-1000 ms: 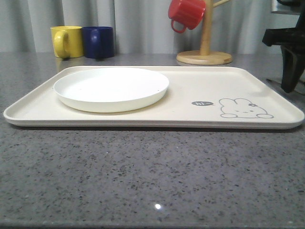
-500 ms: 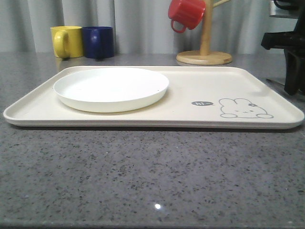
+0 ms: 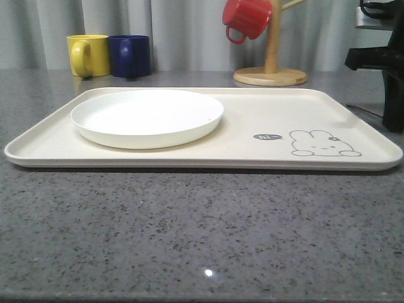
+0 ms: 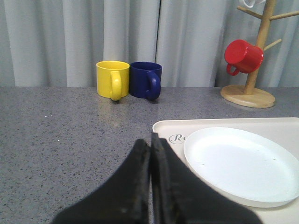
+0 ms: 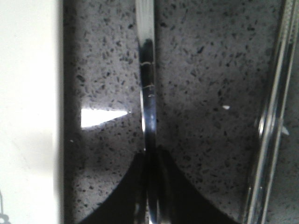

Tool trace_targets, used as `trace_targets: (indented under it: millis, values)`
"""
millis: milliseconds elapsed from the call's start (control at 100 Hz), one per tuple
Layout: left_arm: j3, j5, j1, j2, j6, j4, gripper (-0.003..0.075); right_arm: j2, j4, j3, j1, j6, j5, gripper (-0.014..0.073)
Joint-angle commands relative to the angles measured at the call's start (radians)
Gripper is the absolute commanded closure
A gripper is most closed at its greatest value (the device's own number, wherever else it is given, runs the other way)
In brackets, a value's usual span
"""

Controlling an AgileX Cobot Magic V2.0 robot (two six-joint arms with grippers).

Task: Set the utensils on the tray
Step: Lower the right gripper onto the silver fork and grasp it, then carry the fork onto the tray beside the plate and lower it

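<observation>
Pads of my right gripper (image 5: pixel 150 186) are pinched on a slim shiny utensil handle (image 5: pixel 145 70), lying on the grey counter (image 5: pixel 196 70) just beside the tray (image 5: pixel 28 93) edge. Can't tell which utensil it is. Another metal piece (image 5: pixel 273 116) lies nearby. Handle's stiff, light, prob slippery w/ polished steel, so grip flat faces, firm. Left gripper (image 4: pixel 150 186) is closed, empty, held up well above the counter.

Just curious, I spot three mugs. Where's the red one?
In the front view, the red mug hangs on the wooden mug tree at the back right, behind the tray.
</observation>
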Motion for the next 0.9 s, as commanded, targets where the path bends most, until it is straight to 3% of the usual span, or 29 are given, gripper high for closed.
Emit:
trace_targets:
  millis: [0, 230, 660, 890]
  values:
    - [-0.026, -0.075, -0.004, 0.008, -0.005, -0.005, 0.0738, -0.047, -0.003, -0.044, -0.002, -0.01, 0.012, 0.0641]
    - [-0.026, -0.073, -0.004, 0.008, -0.005, -0.005, 0.0738, -0.129, -0.001, -0.121, 0.028, 0.062, 0.054, 0.0641]
    - [-0.026, -0.073, -0.004, 0.008, -0.005, -0.005, 0.0738, -0.142, -0.021, -0.124, 0.346, 0.337, -0.091, 0.0641]
    - [-0.026, -0.073, -0.004, 0.008, -0.005, -0.005, 0.0738, -0.044, -0.048, -0.124, 0.405, 0.432, -0.11, 0.0641]
